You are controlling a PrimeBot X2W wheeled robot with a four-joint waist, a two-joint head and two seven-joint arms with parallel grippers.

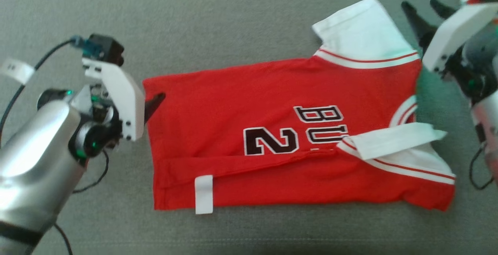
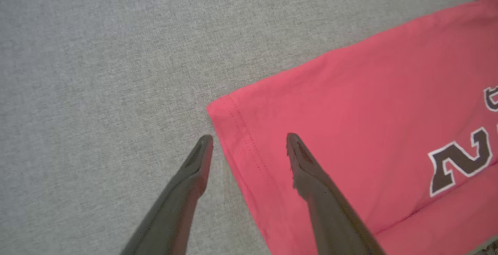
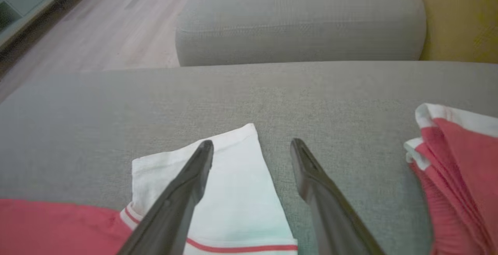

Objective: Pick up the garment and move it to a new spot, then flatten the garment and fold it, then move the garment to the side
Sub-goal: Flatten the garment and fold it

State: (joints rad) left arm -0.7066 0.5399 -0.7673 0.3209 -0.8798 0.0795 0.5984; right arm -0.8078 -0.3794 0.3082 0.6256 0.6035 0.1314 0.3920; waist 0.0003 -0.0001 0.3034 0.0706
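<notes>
Currently the red basketball jersey lies spread on a grey sofa cushion, its near long edge folded up over the body and one white sleeve turned across the lettering; the other white sleeve sticks out flat. The left gripper hangs at the hem with jaws wide, one finger over red cloth, the other over bare cushion. The right gripper gapes wide too, holding nothing, one finger above the outstretched sleeve. A white tag lies on the fold near the hem, and a black cable loops by the left arm. Beyond the cushion are a second grey cushion and wooden floor.
</notes>
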